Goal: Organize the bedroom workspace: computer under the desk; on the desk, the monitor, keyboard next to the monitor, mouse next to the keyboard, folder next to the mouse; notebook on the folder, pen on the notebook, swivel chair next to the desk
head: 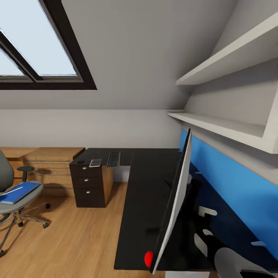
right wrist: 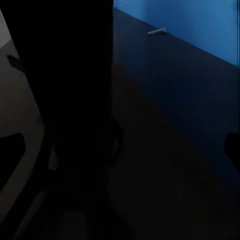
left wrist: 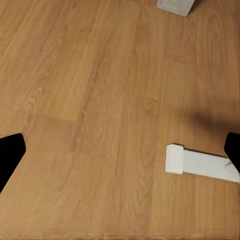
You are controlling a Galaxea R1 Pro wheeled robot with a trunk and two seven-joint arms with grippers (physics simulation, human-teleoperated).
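1. Desk: the black L-shaped top runs from the near right corner to a far wing over the drawers.
2. Monitor: it stands on the near wing and is seen edge-on, with its red dot toward the front edge. This requirement appears to be met.
3. Chair: it stands on the wooden floor, well apart from the desk, with the blue folder on its seat.
4. Keyboard: it lies on the far wing, well apart from the monitor. A thin grey notebook lies just beside it.
5. Right end effector: the jaws are wide and empty, close behind the light grey back of the monitor.
6. Left end effector: the jaws are wide and empty, and it faces the floor.

Probable step: withdraw from the monitor, then relocate the keyboard.

- Retract the right arm away from the screen without brushing it; a knock could tip the panel.
- Drive along the desk until the keyboard is within reach.
- Grip the keyboard across its short width.
- Lift it level and set it parallel to the screen.
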